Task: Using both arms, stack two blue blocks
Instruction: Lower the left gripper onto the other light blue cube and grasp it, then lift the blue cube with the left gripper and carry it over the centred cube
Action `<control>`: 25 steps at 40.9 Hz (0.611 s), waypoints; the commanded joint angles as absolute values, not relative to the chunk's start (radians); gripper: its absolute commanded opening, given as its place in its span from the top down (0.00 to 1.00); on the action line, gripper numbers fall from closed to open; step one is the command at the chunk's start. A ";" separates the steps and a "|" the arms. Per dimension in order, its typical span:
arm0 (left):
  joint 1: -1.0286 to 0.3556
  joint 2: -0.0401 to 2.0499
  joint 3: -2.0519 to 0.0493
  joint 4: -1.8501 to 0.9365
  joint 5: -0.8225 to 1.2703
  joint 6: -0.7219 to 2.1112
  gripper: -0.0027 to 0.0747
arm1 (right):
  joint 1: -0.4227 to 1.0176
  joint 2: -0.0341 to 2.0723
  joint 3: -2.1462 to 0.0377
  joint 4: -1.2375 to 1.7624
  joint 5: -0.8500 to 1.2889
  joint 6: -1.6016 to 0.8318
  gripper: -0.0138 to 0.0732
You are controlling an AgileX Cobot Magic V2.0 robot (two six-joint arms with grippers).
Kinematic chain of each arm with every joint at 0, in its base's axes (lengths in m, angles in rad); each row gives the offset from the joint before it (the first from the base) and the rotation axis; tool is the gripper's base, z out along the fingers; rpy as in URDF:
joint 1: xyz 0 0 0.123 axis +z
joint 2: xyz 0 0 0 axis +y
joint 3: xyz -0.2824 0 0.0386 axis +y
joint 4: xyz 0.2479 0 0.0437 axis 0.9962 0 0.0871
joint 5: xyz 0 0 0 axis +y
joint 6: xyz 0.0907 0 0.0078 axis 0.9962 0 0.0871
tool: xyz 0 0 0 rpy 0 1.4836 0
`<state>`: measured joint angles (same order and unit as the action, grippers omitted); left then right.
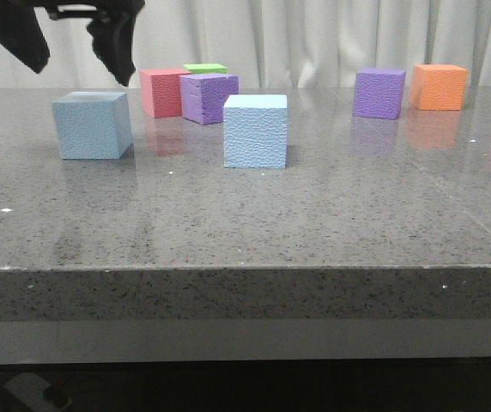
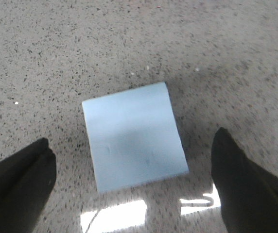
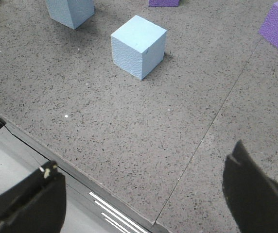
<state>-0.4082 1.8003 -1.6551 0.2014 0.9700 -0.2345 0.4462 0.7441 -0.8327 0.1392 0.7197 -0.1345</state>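
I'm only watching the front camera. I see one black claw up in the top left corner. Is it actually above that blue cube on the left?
Observer: Yes. The left wrist camera looks straight down on the left blue block, centred between the open fingers of the left claw, not touching it.
Visitor: Where's the other claw? I see none.
Observer: The right wrist camera shows the right claw open, over the table's near edge.
Visitor: Is it close to a cube?
Observer: No. The middle blue block sits well ahead of it, with bare table between.
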 commanded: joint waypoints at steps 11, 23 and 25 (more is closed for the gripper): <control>-0.391 1.896 -1.767 0.220 0.970 -0.344 0.15 | 0.438 0.738 -0.858 0.148 0.657 -0.141 0.09; -0.388 1.912 -1.768 0.175 0.967 -0.344 0.34 | 0.438 0.738 -0.858 0.148 0.657 -0.141 0.09; -0.388 1.912 -1.768 0.175 0.971 -0.344 0.38 | 0.438 0.738 -0.858 0.148 0.657 -0.141 0.09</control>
<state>-0.3897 1.9662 -1.7355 0.1729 0.9948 -0.3328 0.4462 0.7441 -0.8327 0.1407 0.7208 -0.1327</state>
